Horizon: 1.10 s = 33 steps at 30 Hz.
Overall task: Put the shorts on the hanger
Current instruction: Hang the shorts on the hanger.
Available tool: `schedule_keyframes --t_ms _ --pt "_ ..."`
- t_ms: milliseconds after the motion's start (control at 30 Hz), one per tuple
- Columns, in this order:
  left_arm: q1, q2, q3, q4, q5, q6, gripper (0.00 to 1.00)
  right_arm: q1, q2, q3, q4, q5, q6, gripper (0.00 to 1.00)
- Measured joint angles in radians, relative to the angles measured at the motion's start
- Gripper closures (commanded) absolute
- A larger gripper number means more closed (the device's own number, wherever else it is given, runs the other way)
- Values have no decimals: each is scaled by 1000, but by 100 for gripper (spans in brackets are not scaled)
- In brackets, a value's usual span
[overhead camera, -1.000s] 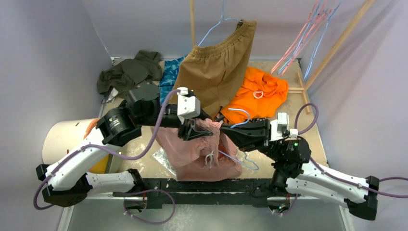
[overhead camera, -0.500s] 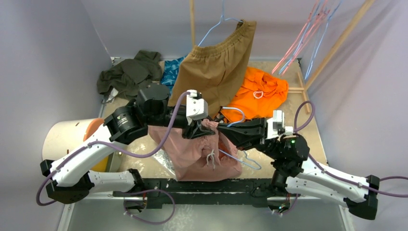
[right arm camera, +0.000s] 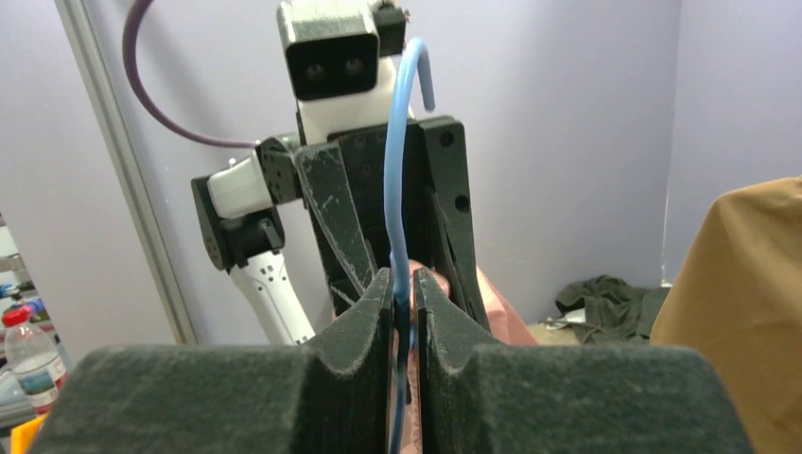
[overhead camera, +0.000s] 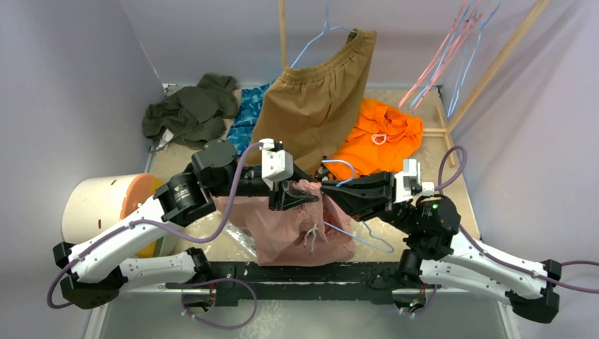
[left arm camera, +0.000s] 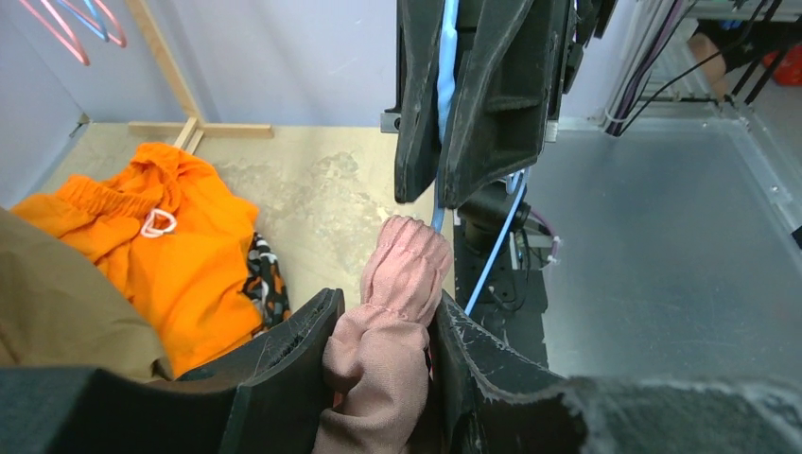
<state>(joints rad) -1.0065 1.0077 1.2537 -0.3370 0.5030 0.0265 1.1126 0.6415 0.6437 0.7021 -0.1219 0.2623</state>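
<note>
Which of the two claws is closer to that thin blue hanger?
Right. The right claw pinches the wire of the hanger between its fingers. The left claw faces it, just short of the wire, clamped on the waistband of the pink shorts.

Bright, even light w/ soft shadows; wrist-cam foregrounds slightly blurry, bg sharp.

six garments — pink shorts, tan shorts, orange, green, blue, black patterned — one white tub.
</note>
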Motion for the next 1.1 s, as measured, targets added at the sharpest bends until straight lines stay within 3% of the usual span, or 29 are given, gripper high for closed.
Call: schedule_keyframes --t_ms 167,300,767,867,1000,1100 --pt "-8 -18 -65 81 -7 -47 100 0 -17 10 -14 17 8 88" --pt "-9 -33 -91 118 -13 -72 100 0 -21 20 -36 27 14 73" --pt "-9 -69 -125 169 -35 -95 100 0 -58 87 -168 79 17 58" --pt "-10 -69 -129 171 -36 -95 100 0 -48 119 -182 78 11 66" --pt "-10 -69 -132 172 -37 -95 100 0 -24 161 -205 77 0 99" --pt "-9 -68 -133 172 -44 -97 100 0 0 195 -236 75 -4 100"
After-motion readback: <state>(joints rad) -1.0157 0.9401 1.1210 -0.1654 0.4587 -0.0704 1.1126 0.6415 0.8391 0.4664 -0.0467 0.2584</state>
